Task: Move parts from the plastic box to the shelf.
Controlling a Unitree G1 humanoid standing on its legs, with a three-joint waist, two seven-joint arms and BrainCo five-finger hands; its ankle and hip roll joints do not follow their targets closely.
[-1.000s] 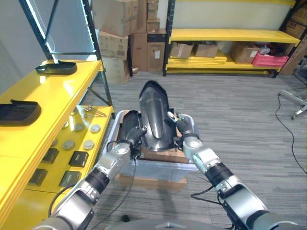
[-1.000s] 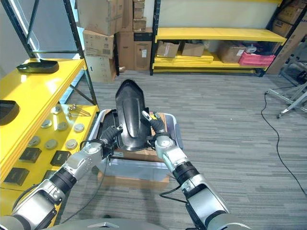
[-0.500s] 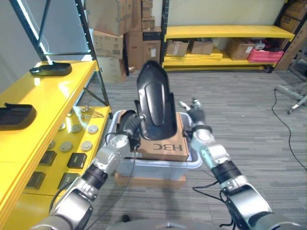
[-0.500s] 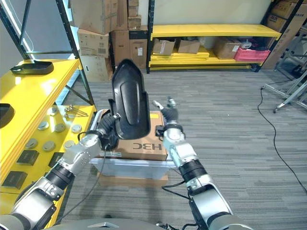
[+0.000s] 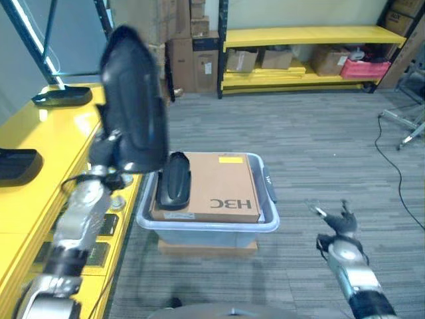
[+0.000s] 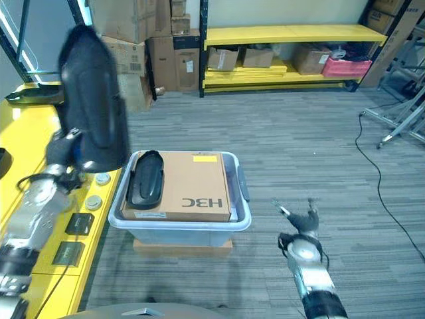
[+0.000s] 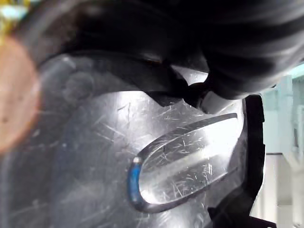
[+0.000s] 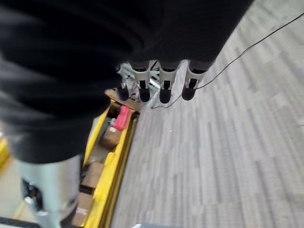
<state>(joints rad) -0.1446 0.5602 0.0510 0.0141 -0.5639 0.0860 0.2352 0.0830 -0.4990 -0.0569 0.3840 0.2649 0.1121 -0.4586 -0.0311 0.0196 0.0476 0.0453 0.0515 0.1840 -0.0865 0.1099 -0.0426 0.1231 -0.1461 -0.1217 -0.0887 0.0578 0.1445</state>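
Observation:
A big glossy black part stands upright in the air over the edge of the yellow shelf, left of the plastic box. My left hand is shut on its lower end; the left wrist view has the part's scratched surface close up. In the box a cardboard box lies flat, with a smaller black part along its left side. My right hand hangs low over the carpet, right of the box, open and holding nothing, its fingers straight.
Two black parts lie on the yellow shelf's top. Its lower level holds small round pieces and dark square pads. Cardboard cartons and a second yellow rack stand at the back. Grey carpet lies to the right.
My left hand has swung the big black part up and to the left, from over the box to the shelf's edge. My right hand has let go and dropped to the lower right.

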